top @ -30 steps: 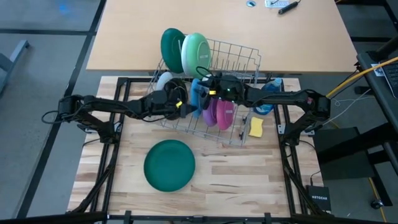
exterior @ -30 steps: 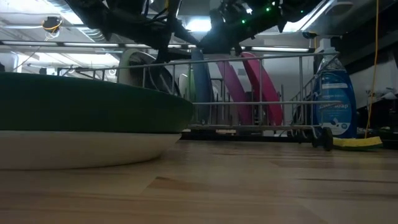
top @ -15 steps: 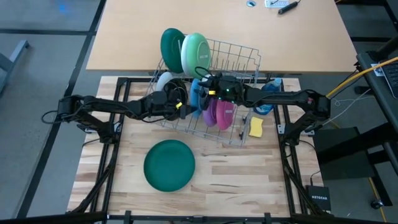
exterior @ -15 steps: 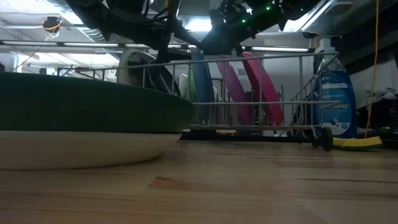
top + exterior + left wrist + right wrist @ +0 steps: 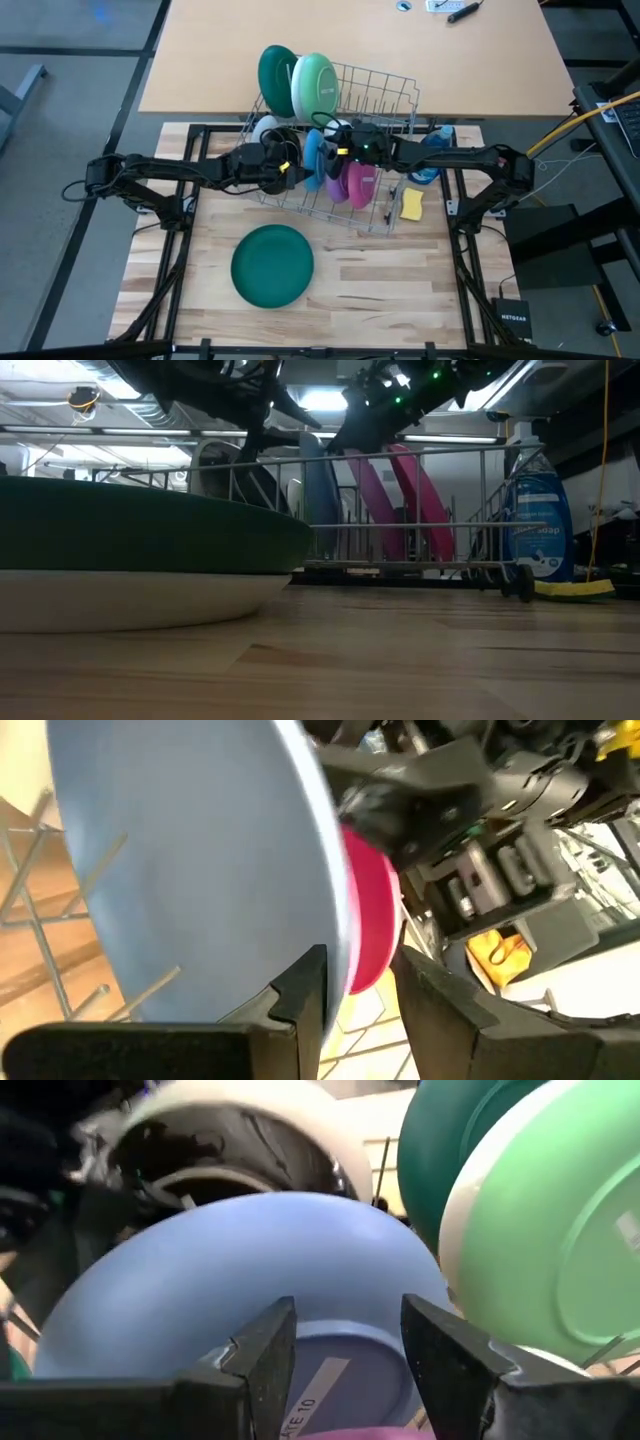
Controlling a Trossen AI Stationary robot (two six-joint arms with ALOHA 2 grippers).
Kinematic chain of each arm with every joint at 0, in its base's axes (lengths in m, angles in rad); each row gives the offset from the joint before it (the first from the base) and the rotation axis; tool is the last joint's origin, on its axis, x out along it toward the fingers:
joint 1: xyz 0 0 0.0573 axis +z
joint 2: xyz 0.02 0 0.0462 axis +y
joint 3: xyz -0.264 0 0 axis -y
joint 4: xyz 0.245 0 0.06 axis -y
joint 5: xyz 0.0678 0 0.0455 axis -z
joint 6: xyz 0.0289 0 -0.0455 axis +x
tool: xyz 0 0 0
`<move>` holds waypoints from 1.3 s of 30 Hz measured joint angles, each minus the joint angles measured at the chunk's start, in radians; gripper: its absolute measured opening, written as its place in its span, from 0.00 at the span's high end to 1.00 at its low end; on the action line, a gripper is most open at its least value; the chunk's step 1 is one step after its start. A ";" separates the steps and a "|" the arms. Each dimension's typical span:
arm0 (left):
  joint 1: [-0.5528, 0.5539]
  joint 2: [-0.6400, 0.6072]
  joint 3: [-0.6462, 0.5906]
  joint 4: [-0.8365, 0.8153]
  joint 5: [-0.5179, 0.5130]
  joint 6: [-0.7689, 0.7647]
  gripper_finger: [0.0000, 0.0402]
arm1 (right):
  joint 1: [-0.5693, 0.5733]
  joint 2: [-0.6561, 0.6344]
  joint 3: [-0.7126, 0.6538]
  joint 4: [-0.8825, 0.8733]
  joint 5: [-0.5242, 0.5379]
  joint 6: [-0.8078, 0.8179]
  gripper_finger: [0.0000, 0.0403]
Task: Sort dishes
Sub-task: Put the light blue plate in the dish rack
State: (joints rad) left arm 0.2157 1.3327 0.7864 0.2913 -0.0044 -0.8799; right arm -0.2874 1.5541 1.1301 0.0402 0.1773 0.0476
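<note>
A wire dish rack (image 5: 390,100) holds a dark green plate (image 5: 275,72), a light green plate (image 5: 316,85), a white bowl (image 5: 265,128), a blue plate (image 5: 313,160), a purple plate (image 5: 335,180) and a pink plate (image 5: 362,185), all on edge between the wires. My left gripper (image 5: 298,165) is open at the blue plate (image 5: 180,870), with its fingers on either side of the plate's rim. My right gripper (image 5: 330,140) is open just above the blue plate (image 5: 230,1270), empty. Another dark green plate (image 5: 272,265) lies flat on the table. My left gripper comes level from the table's left. One finger (image 5: 300,995) lies over the blue plate's face beside the rim (image 5: 335,935), and the other (image 5: 430,1005) stands off the rim on the pink plate's side. I cannot tell whether it touches the plate, which stands on edge in the rack.
A blue soap bottle (image 5: 535,520) and a yellow sponge (image 5: 411,204) stand at the rack's right end. The two grippers are close together over the rack's middle. Bare wood lies to the right of the dark green plate on the near half of the table.
The blue plate has tipped in the rack, its top leaning toward the table's left, while its lower edge has stayed between the wires. My left gripper has stayed about where it was.
</note>
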 joint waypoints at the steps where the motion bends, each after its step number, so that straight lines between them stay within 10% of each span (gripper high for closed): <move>1: 0.000 0.000 0.001 -0.002 0.001 0.000 0.73 | 0.000 -0.011 0.000 0.001 0.008 -0.002 0.54; 23: 0.000 0.001 0.000 -0.018 -0.043 -0.002 0.73 | 0.000 0.039 0.002 0.275 -0.086 0.034 0.54; 39: -0.005 0.002 -0.002 -0.016 -0.032 0.082 0.73 | -0.001 0.048 0.007 0.109 -0.056 0.062 0.54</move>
State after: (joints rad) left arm 0.2104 1.3342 0.7845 0.2754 -0.0364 -0.7974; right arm -0.2886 1.6016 1.1370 0.1494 0.1215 0.1100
